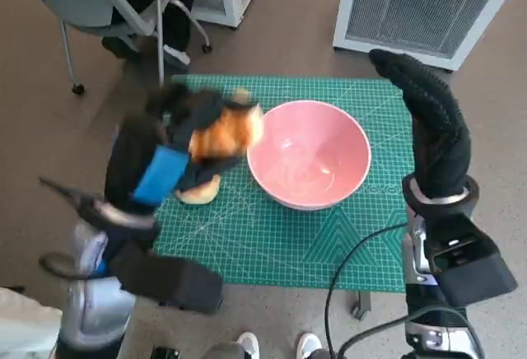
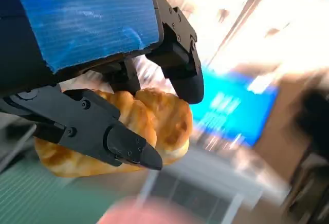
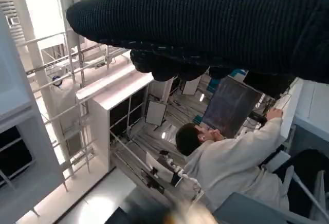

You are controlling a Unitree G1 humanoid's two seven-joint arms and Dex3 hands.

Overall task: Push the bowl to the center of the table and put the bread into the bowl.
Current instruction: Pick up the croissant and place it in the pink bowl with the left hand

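My left hand [image 1: 177, 149] holds a piece of bread [image 1: 224, 132] above the green mat [image 1: 280, 244], its black fingers [image 2: 110, 139] closed around the golden, croissant-like loaf from both sides, so that the bread sits right inside my grasp and pokes out past my fingertips toward the bowl. In my left wrist view the bread [image 2: 139, 131] fills the space just under my blue-taped back, pressed between the fingers, and the picture around it is blurred. The pink bowl [image 1: 310, 155] stands on the mat just beside this hand, on its inner side, with its rim close to the bread but not under it; the bread hangs near the rim's outer edge. The paler lower end of the bread [image 1: 200, 191] shows just below my fingers. My right hand [image 1: 430, 120], in its black glove, is raised to the right of the bowl, apart from it, with the fingers stretched out straight and together and nothing in them. A person [image 3: 231, 165] in a pale top shows in my right wrist view.
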